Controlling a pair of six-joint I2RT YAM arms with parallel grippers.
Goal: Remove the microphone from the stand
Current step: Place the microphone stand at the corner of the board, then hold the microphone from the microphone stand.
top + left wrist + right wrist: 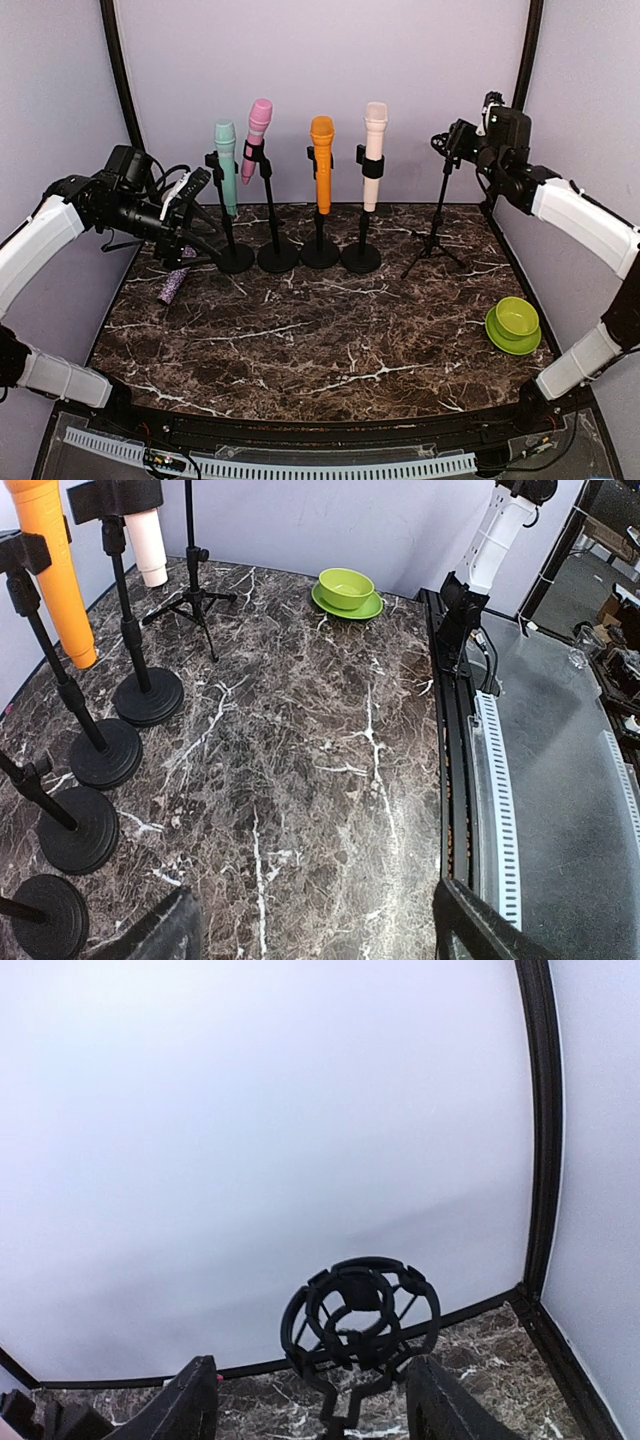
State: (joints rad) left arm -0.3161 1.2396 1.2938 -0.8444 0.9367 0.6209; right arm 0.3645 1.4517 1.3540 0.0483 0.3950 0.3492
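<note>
I see four microphones in a row at the far side of the dark table [320, 350]. From left to right: a green microphone [226, 165], a pink microphone [257, 135], an orange microphone [322, 162] and a white microphone [374, 150], all in black stands [320, 252]. Right of them is a thin tripod stand [438, 235], with my right gripper [452, 142] at its top. My left gripper [198, 215] is just left of the green microphone. A purple sparkly thing [175, 285] lies flat near the left edge. A green bowl [517, 316] sits on a green plate [505, 346] at the right.

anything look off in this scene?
Two things. A purple glittery item lies flat on the table's left side, in no holder. The tripod stand's shock mount is empty, while the other four stands hold microphones.
</note>
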